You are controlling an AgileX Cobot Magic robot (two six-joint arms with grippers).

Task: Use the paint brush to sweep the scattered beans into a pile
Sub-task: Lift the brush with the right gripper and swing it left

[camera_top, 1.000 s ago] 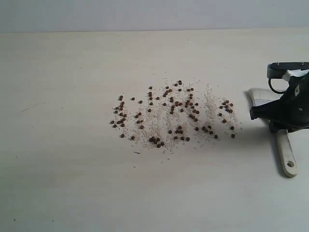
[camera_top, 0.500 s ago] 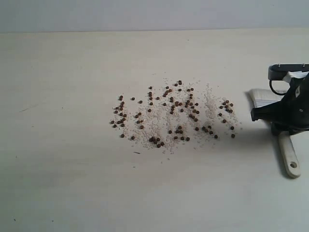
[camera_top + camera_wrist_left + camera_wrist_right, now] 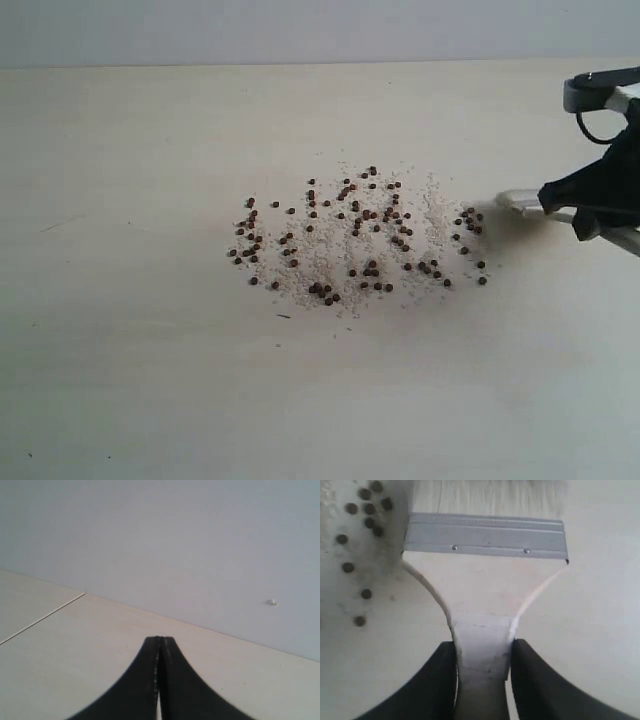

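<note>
While right jaws pinch paint brush (image 3: pixel 485 590) handle, bristles near beans (image 3: pixel 360 240), left jaws closed

The black left gripper (image 3: pixel 160 640) hangs over a pale, cream-coloured wooden table (image 3: pixel 90 650). Its two curved jaws are pressed together along their toothed inner edges, with nothing between them. A thin whitish seam line (image 3: pixel 45 619) runs slantwise across the tabletop near one side. Along the table's far edge rises a plain grey-white wall (image 3: pixel 175 540), which carries one small white knob (image 3: pixel 271 601).
</note>
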